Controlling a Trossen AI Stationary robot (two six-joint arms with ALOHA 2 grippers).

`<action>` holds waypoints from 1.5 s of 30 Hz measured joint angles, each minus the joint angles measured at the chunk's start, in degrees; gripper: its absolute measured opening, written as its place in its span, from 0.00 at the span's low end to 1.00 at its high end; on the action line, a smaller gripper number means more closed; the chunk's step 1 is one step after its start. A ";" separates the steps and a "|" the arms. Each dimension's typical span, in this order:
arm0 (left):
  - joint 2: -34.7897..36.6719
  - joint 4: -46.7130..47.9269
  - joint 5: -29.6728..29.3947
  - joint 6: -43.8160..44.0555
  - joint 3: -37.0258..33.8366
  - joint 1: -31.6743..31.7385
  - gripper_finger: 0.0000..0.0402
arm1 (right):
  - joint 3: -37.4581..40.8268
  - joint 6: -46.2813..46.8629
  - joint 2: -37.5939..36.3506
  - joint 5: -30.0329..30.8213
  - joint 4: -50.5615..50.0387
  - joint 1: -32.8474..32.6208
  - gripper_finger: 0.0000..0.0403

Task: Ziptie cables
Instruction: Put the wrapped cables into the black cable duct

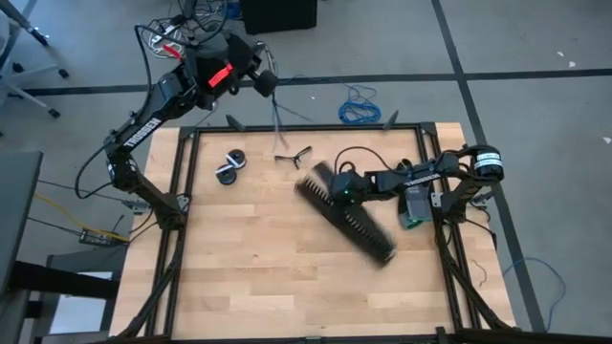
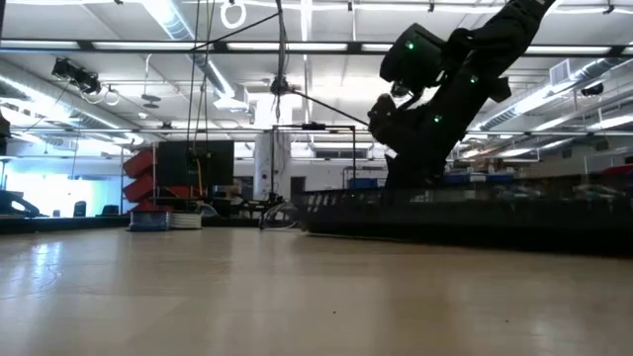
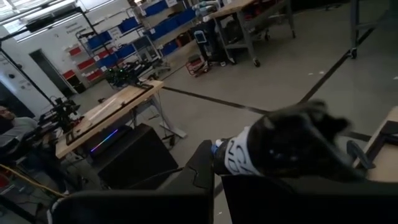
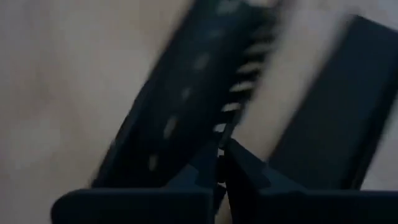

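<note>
At table centre — right gripper (image 1: 337,188) low, fingers clenched over perforated strip (image 1: 349,218); left gripper (image 1: 265,84) raised, clenched.

We see the perforated strip (image 1: 349,222) lying diagonally on the surface (image 1: 268,277), right of centre. Right gripper (image 1: 337,190) sits near the strip's middle, its arm reaching in from the surface's right edge. Zipties (image 1: 293,156) lie near the far edge, left of the strip. Tape rolls (image 1: 229,166) sit further left. Coiled cable (image 1: 360,105) lies on the floor behind the surface. Left gripper (image 1: 265,84) hangs beyond the far edge.
</note>
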State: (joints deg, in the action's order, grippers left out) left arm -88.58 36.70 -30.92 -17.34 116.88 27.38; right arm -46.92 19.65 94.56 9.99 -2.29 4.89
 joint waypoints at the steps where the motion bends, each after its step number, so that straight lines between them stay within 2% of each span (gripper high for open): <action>1: 0.00 -0.01 0.41 0.01 0.00 0.00 0.00 | 0.00 -2.02 0.00 -0.85 0.67 -0.43 0.03; 5: 0.00 -0.05 1.25 0.02 0.00 -0.04 0.00 | 0.00 -10.87 0.00 -6.33 6.99 -3.05 0.02; 12: 0.02 -0.01 1.24 0.07 0.00 -0.24 0.00 | 0.00 -16.34 0.00 -6.72 21.43 -5.38 0.01; 14: 0.02 -0.03 1.23 0.07 0.00 -0.58 0.00 | -0.55 -17.43 1.36 -7.21 24.14 -4.89 0.01; 17: 0.02 -0.15 1.24 0.08 0.22 -0.91 0.00 | -5.68 -20.29 5.86 -10.89 23.29 -4.42 0.01; 19: 0.02 -0.34 1.24 0.12 0.26 -1.48 0.00 | -11.41 -23.04 10.44 -11.56 20.11 -5.05 0.00; 25: 0.38 0.97 1.19 0.22 0.28 -3.20 0.00 | -32.28 -32.49 22.00 -11.18 1.41 -6.81 0.00; 30: 0.72 3.12 1.17 0.29 0.33 -5.27 0.00 | -44.67 -33.69 28.79 -11.76 -11.98 -7.60 0.01; 33: 0.79 3.76 1.21 0.86 0.33 -6.28 0.00 | -47.20 -32.64 30.55 -12.02 -16.51 -8.54 0.05; 36: 0.96 3.38 1.20 0.92 0.33 -6.78 0.00 | -47.60 -30.84 30.82 -12.35 -16.62 -9.21 0.12; 45: 1.11 3.62 0.56 1.14 0.33 -6.82 0.00 | -49.42 -30.88 27.18 -11.78 -14.79 -9.78 0.44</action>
State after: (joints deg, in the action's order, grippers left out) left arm -87.46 40.32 -30.37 -16.21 117.21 20.56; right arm -96.34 -11.23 121.75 -1.79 -17.08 -4.89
